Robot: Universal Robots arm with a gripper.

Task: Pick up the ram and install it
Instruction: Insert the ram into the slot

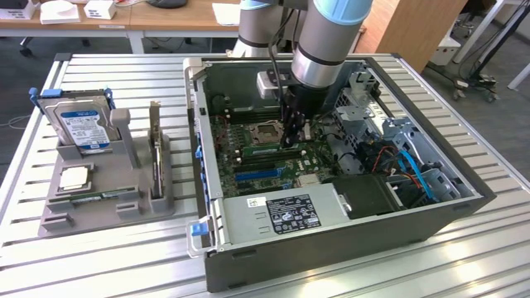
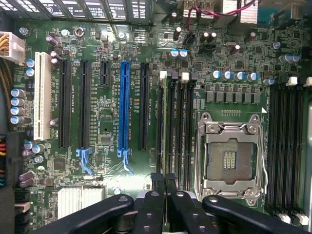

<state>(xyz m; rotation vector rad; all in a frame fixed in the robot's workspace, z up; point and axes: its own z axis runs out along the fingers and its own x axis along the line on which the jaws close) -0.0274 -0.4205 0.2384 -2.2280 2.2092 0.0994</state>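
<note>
Green is my cue on the gray holder (image 1: 99, 214) at the exterior view's left: a thin stick that I take for another ram (image 1: 101, 197) lies flat in its low front tray, near the hard drive (image 1: 81, 127) and the upright expansion card (image 1: 155, 146). I judge the pick done and the install not yet done.

My tool (image 1: 290, 141) is well apart from it, reaching down inside the open case (image 1: 331, 248) on the counter (image 1: 108, 261), just beside the CPU socket (image 1: 265, 131). It is clenched, and I see a thin green ram stick pinched in it.

My wrist view adds what the outside camera cannot: the tool (image 2: 164, 178) hangs over the bank of 4 memory slots (image 2: 175, 126), its fingertips (image 2: 157, 178) pressed together, and those slots read as dark channels, one with the green stick in or over it, though their near ends are hidden. My exterior view alone gives me the holder and its parts.
</note>
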